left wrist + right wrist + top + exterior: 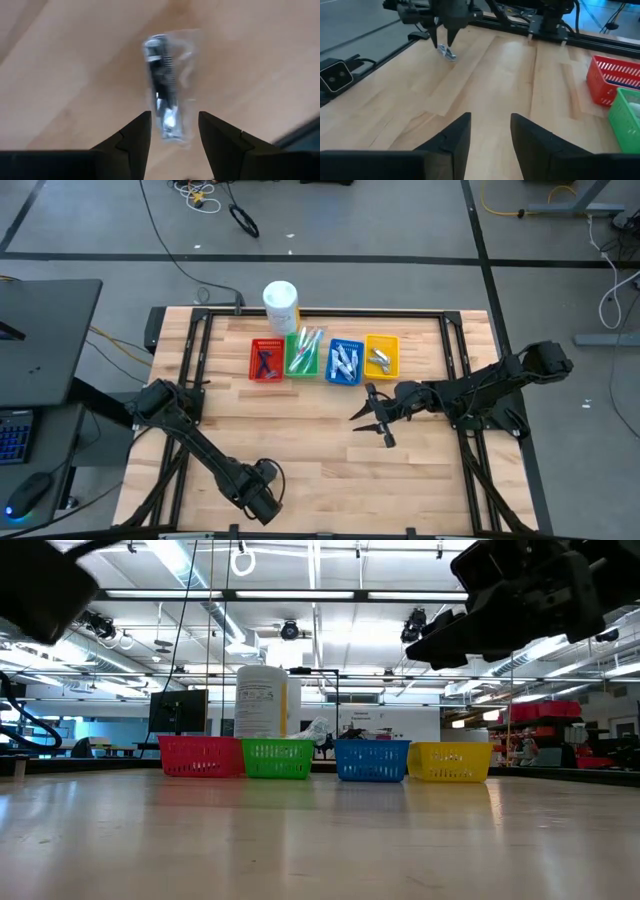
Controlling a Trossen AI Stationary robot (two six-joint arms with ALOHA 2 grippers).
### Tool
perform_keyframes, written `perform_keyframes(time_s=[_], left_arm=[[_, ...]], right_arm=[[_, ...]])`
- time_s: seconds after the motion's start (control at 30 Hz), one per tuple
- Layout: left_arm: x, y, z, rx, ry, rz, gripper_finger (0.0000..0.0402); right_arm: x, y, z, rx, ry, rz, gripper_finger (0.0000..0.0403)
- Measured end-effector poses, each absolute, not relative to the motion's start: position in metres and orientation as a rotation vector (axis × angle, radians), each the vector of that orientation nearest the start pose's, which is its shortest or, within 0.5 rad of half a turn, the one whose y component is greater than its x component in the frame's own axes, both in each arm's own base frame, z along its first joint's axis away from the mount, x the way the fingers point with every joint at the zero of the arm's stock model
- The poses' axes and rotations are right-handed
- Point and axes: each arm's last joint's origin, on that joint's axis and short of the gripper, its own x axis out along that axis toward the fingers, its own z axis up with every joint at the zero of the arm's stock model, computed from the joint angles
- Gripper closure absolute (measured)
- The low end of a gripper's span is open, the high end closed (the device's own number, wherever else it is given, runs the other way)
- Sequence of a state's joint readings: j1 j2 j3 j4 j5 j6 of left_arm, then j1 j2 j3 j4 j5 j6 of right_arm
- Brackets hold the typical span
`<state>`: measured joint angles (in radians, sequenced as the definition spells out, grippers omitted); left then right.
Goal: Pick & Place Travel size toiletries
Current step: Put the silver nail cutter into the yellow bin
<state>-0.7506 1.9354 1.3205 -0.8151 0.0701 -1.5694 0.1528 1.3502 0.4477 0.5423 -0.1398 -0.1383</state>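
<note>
A small silvery item in clear wrap (165, 90) lies flat on the wooden table near its front edge; it also shows in the right wrist view (447, 52). My left gripper (175, 130) hangs open right over it, pointing down, one finger on each side of its near end and not touching it. In the high view my left gripper (262, 505) hides the item. My right gripper (372, 425) stands open over the table's middle, in front of the bins, with nothing between its fingers (490, 135).
Along the far side stand a red bin (265, 360), a green bin (303, 356), a blue bin (344, 362) and a yellow bin (381, 356), each holding small toiletries. A large white canister (281, 305) stands behind them. Bare wood lies between the arms.
</note>
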Motion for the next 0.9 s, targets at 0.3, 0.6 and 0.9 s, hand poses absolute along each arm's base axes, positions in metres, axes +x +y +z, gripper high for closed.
perform_keyframes(time_s=[0.3,0.6,0.9], left_arm=[[0.255,-0.242,0.139,-0.8,1.493,0.495,0.0229],[0.254,-0.239,0.136,-0.702,1.461,0.47,0.0324],[0.268,-0.223,0.147,-0.557,1.071,0.558,0.0341]], right_arm=[[0.248,0.04,0.172,-0.138,0.341,0.305,0.0253],[0.248,0.04,0.172,-0.148,0.338,0.306,0.0253],[0.25,0.04,0.178,-0.146,0.281,0.306,0.0253]])
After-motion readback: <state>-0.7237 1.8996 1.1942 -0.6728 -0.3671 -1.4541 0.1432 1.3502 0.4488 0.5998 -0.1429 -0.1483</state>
